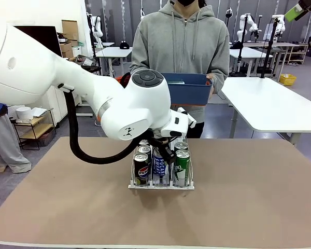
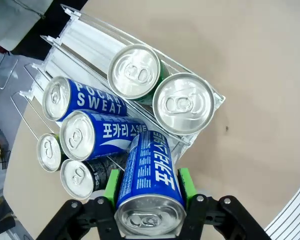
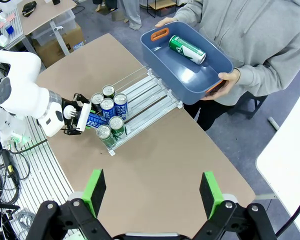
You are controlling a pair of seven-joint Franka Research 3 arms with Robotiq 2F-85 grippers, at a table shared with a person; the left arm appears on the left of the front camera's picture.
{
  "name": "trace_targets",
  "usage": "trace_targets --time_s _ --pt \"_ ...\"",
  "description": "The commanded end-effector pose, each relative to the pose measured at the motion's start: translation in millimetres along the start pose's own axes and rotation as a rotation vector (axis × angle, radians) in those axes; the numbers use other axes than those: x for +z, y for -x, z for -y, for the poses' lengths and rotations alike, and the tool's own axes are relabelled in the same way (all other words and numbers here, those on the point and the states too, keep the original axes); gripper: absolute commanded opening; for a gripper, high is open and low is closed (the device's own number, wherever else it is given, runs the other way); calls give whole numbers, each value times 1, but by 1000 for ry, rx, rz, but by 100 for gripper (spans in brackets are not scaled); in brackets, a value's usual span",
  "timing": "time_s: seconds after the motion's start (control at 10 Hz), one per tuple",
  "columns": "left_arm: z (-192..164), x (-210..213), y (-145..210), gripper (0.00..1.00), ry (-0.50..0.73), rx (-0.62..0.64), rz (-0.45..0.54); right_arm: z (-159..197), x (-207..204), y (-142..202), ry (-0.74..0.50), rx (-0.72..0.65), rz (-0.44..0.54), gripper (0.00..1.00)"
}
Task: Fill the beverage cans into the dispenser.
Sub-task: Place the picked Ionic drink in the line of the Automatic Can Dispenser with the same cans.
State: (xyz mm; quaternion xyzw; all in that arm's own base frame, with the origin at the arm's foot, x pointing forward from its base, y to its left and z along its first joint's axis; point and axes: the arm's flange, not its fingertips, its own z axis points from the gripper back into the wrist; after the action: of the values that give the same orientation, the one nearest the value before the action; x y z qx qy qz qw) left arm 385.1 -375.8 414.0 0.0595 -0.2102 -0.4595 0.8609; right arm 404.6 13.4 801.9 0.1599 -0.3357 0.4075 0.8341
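My left gripper (image 2: 150, 192) is shut on a blue Pocari Sweat can (image 2: 150, 172), holding it tilted just above the front of the dispenser (image 2: 90, 42). Its green pads (image 2: 111, 187) press both sides of the can. In the lanes below lie two green cans (image 2: 182, 102), two more Pocari cans (image 2: 97, 132) and black cans (image 2: 82, 175). In the front view the dispenser (image 1: 160, 184) sits mid-table under my left wrist. My right gripper (image 3: 154, 200) hangs open high above the table, far from the dispenser (image 3: 150, 100). There the left gripper (image 3: 80, 117) reaches the rack's low end.
A person at the far side holds a blue bin (image 3: 162, 67) in both hands above the table edge, with one green can (image 3: 187, 49) lying in it. The bin (image 1: 189, 93) is behind my left arm. Brown tabletop (image 1: 249, 197) lies bare around the rack.
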Motion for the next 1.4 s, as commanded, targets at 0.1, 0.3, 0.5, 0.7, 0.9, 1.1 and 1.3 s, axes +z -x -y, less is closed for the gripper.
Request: trace_targets --time_s 0.1,0.3,0.5,0.7,0.9,1.1,1.3 --pt "-16 -24 -10 57 42 50 -151 -1 0 1 -2 -5 -1 100" --pt "-13 -21 -6 57 123 -1 -203 -1 0 1 -2 -5 -1 100" --pt "-6 -28 -4 57 47 38 -125 -1 0 1 -2 -5 -1 100" --pt "-8 -30 -11 57 77 31 -138 -1 0 1 -2 -5 -1 100" --pt "-20 -45 -16 57 130 51 -161 -1 0 1 -2 -5 -1 100" --pt "-26 -59 -14 57 164 95 -198 -1 0 1 -2 -5 -1 100" --pt "-28 -59 -11 77 160 121 -200 -1 0 1 -2 -5 -1 100"
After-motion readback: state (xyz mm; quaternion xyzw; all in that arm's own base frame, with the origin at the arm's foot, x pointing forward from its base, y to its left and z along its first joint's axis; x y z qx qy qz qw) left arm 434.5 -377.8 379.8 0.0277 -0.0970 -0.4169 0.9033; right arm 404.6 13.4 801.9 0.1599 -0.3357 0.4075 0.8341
